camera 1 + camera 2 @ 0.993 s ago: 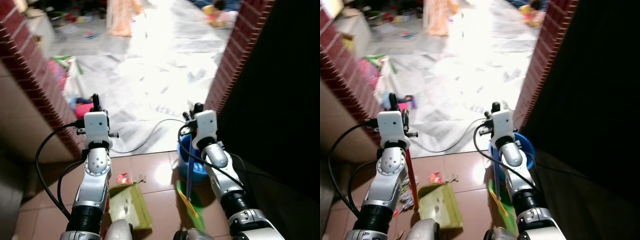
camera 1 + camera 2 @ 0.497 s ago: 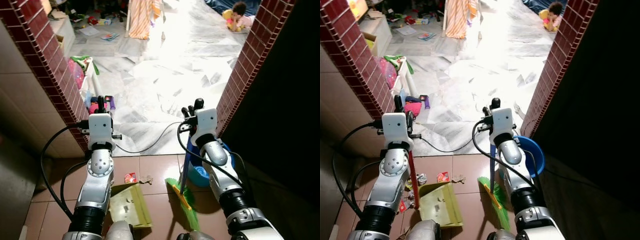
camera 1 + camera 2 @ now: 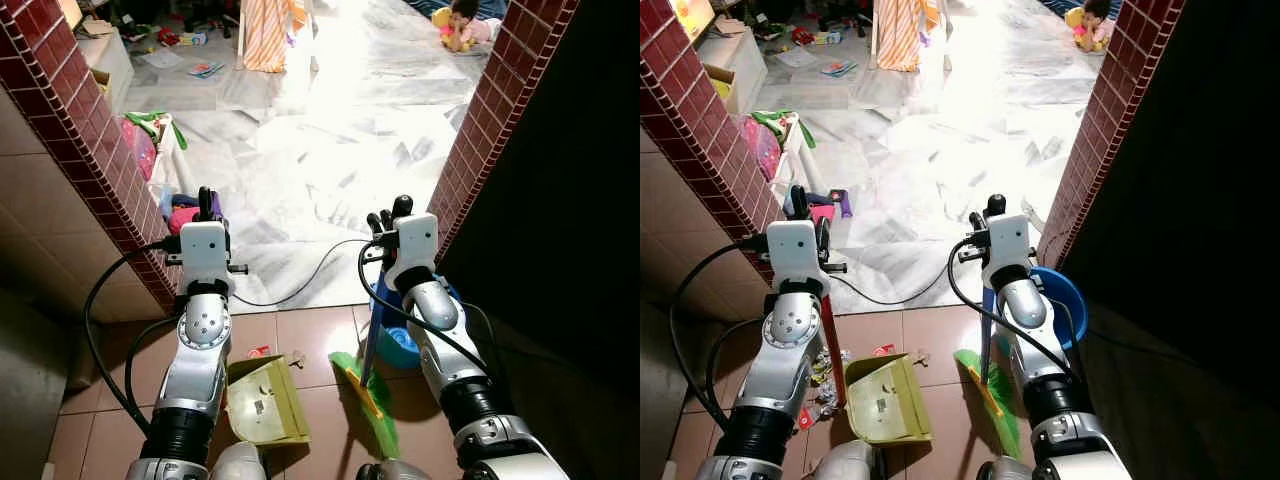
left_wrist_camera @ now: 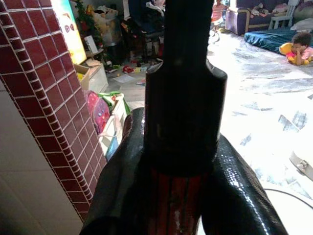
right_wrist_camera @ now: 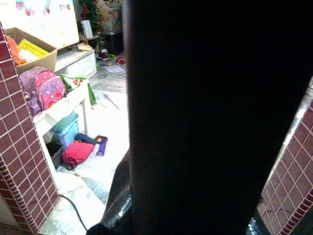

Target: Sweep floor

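Your left gripper (image 3: pixel 800 208) at left centre clamps the red dustpan handle (image 3: pixel 830 345); the green dustpan (image 3: pixel 885 400) sits lower centre. Your right gripper (image 3: pixel 390 212) grips the blue broom handle (image 3: pixel 372 335), green broom head (image 3: pixel 368 398) beside it.

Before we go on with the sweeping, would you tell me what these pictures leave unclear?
- Right gripper grip: the broom handle blacks out the right wrist view.
- Litter: head views, partly behind the left forearm, too small to identify.
- Blue basin: contents hidden by the right arm.
- Dustpan: specks inside too small.
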`<state>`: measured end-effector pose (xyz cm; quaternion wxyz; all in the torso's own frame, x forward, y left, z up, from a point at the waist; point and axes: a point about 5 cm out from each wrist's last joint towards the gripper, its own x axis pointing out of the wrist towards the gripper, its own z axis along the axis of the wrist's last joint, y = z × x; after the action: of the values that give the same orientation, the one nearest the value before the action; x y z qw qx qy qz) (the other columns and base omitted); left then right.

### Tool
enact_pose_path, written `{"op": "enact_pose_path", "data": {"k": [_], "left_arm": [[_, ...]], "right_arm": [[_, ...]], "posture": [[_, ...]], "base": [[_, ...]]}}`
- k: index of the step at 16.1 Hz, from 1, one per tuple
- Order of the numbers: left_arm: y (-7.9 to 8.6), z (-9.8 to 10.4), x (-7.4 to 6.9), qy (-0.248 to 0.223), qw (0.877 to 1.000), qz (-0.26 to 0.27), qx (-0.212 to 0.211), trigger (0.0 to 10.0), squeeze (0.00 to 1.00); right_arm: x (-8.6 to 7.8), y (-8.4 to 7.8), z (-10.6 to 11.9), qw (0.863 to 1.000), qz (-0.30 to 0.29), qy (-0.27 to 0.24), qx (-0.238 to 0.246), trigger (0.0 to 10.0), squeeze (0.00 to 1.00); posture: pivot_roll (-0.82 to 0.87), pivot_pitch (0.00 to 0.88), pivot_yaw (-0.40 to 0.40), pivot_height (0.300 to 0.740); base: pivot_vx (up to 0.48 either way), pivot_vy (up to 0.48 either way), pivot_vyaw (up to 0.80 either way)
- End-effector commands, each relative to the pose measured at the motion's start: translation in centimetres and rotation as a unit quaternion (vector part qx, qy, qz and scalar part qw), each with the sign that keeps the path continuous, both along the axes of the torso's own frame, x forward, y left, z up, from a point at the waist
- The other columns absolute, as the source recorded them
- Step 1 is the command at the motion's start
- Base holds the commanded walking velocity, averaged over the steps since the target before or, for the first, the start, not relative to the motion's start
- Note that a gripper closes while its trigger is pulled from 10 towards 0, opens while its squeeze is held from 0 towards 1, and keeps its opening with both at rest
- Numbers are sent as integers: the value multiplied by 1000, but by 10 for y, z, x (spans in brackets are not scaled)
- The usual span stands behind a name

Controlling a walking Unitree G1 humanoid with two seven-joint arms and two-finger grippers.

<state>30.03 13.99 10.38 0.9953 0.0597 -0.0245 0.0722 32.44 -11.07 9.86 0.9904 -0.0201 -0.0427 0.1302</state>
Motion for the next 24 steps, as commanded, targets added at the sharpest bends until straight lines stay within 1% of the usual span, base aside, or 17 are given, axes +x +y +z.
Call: {"op": "enact_pose_path", "data": {"k": [1,21,24], "left_arm": [[-1,9,4,-20,1000,-6,4,10000,0],[-3,10,5,-20,1000,-11,5,10000,0],[-1,8,4,-16,1000,-13,12,10000,0]], "right_arm": [[3,1,9,1000,3,-17,3,10000,0],[3,4,6,1000,5,-13,2,10000,0],[4,5,7,1000,2,-16,5,10000,0]], "posture": [[-2,0,2,740],[-3,0,7,740],[6,0,14,740]], "base": [[-255,0,0],[-278,0,0],[0,0,0]]}}
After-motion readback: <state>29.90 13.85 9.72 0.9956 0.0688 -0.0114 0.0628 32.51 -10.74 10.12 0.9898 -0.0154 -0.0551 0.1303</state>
